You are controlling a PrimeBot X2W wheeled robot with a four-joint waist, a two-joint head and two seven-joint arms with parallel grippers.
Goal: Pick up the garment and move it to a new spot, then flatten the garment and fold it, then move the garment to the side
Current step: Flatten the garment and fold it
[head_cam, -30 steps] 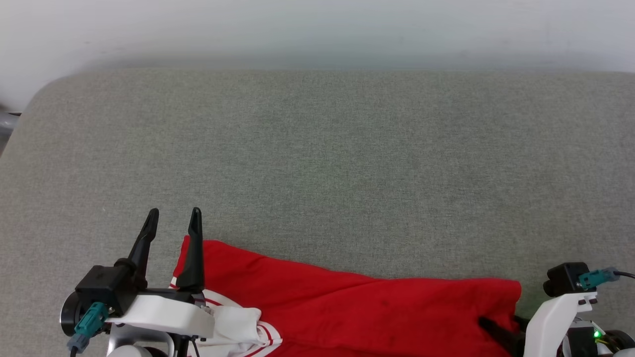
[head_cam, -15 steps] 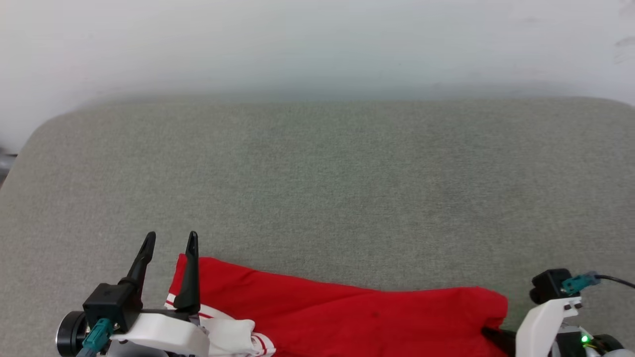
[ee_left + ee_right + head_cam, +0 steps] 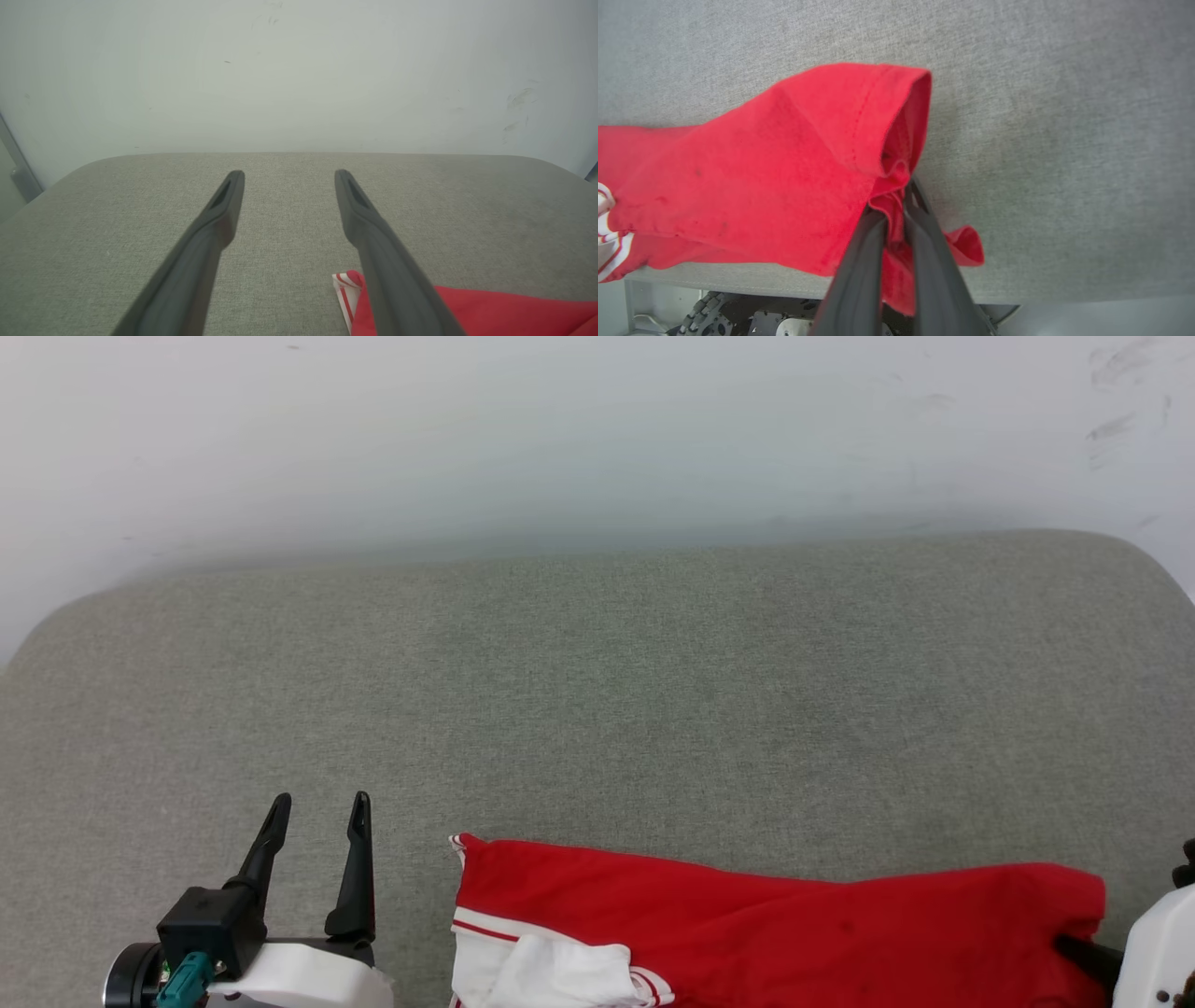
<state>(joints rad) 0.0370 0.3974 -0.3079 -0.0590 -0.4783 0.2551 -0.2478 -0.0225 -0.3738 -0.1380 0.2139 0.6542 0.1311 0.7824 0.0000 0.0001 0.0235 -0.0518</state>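
The red garment [image 3: 766,933] lies stretched along the near edge of the grey cushioned surface, its white sleeve panel with striped trim [image 3: 551,975] at its left end. In the right wrist view the garment [image 3: 775,168] hangs partly over the front edge, and my right gripper [image 3: 896,205] is shut on its bunched hem. My left gripper [image 3: 317,803] stands open to the left of the garment, apart from it, holding nothing. From the left wrist camera its fingers [image 3: 224,205] spread wide over bare cushion, with the garment's striped corner [image 3: 348,284] beside the right finger.
The grey cushioned surface [image 3: 597,691] stretches wide behind the garment up to a pale wall [image 3: 597,429]. Its rounded corners show at far left and far right. Below the front edge, the robot's base parts [image 3: 738,322] are in sight.
The garment has slid right across the surface, pulled by my right gripper; its left end has come away from my left gripper. The head camera has also shifted.
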